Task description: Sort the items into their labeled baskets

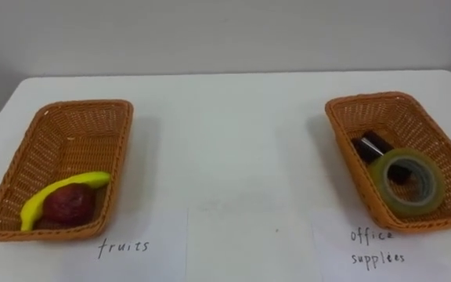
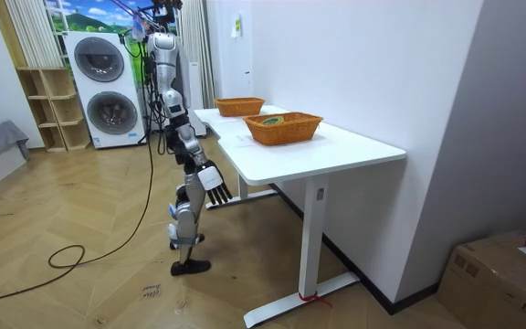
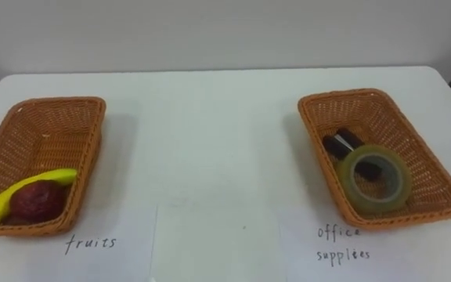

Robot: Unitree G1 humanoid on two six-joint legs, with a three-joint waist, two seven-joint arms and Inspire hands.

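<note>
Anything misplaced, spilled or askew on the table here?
Nothing stands out. Yellow banana and dark red fruit lie in the left wicker basket; yellowish tape roll and a dark object in the right wicker basket.

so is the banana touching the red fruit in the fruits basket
Touching. The left eye view shows the banana curving over the red fruit, its edge lying right against it with no gap.

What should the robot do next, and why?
Probably just stop, resting its right hand low beside the table. Everything I can see is already sorted: the banana and dark red fruit lie in the fruits basket, and the tape roll and a dark object lie in the office supplies basket.
</note>
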